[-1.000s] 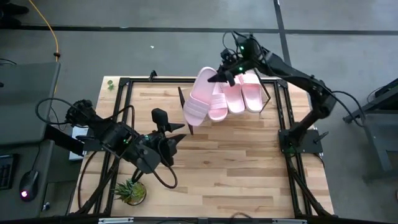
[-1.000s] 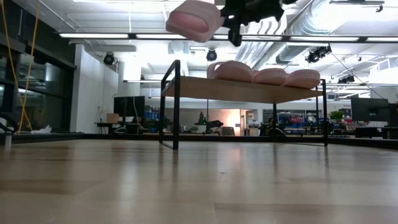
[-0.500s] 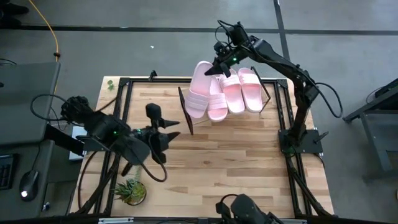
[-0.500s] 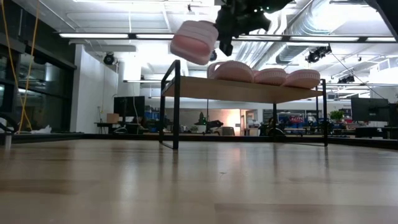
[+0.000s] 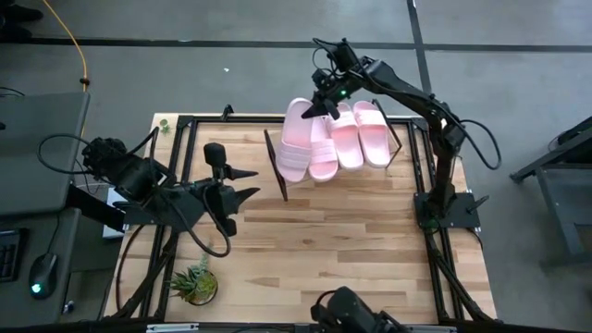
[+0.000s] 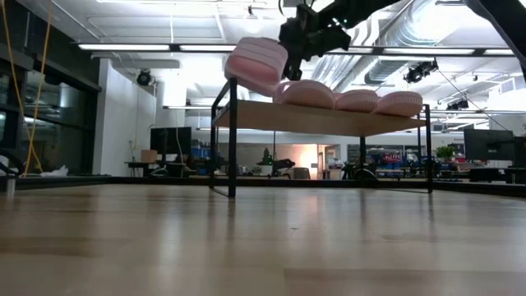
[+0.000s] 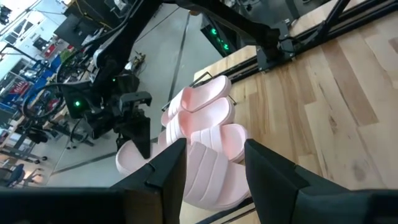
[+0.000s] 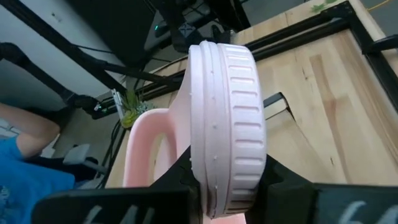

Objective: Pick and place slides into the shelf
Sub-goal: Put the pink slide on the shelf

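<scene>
Three light-pink slides (image 5: 350, 139) lie side by side on the slanted shelf (image 6: 329, 120), soles down, and show in the low view (image 6: 357, 100). My right gripper (image 5: 324, 102) is shut on the fourth slide (image 5: 296, 139) over the shelf's left end. In the low view that slide (image 6: 256, 64) hangs by the frame's upper corner (image 6: 234, 82); whether they touch, I cannot tell. My left gripper (image 5: 252, 183) is open and holds nothing. It hovers over the table left of the shelf, and its wrist view (image 7: 211, 165) looks toward the slides (image 7: 205, 134). My right gripper holds the fourth slide by its far end (image 8: 227, 186), pinched through its thickness. One finger (image 8: 280, 180) is on the ribbed sole side, the other (image 8: 177, 180) on the footbed side. It reaches in from the far side, slanting down. The slide slopes down toward the near side.
A small potted plant (image 5: 194, 285) stands near the table's near left corner. Black frame rails (image 5: 421, 157) run along the table's sides. A dark device (image 5: 351, 310) sits at the near edge. A person's blue sleeve (image 8: 18, 162) shows beyond the table.
My right gripper has carried the fourth slide down and a little toward the far left, from high above the shelf to just over its left end. My left gripper has drawn back toward the table's left and far side, staying open.
</scene>
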